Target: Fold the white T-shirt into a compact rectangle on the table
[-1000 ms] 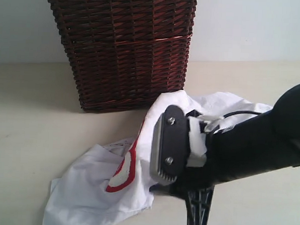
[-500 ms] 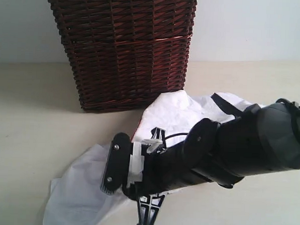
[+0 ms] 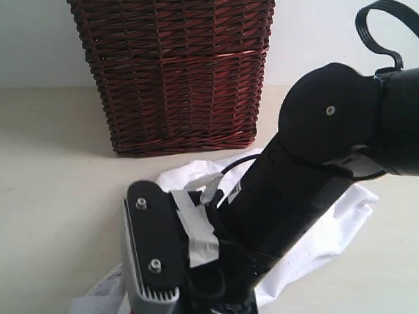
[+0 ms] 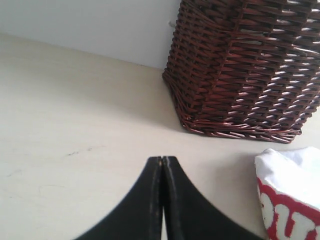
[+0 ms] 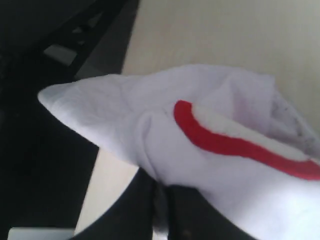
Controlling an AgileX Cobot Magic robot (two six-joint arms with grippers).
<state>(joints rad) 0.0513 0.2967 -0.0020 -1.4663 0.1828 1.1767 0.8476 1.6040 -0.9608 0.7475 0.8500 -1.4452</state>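
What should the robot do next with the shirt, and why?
Probably draw the pinched cloth outward to spread the shirt flat on the table. The right gripper is shut on a bunched fold, and the shirt lies crumpled near the basket, too rumpled to fold yet. The left gripper is shut and empty.

Soft, diffuse light is falling evenly over the table (image 3: 42, 157), and the basket (image 3: 171, 72) is casting only a faint, blurry-edged shadow onto it at its foot. In the exterior view the right arm (image 3: 298, 189) is looming close to the lens and reading as a nearly featureless black mass, slightly soft. In the right wrist view the white T-shirt (image 5: 150, 125) is lying out of focus and glowing bright against a side sinking into darkness, while the left gripper (image 4: 163, 160) is showing as a blurred dark silhouette in its own wrist view.
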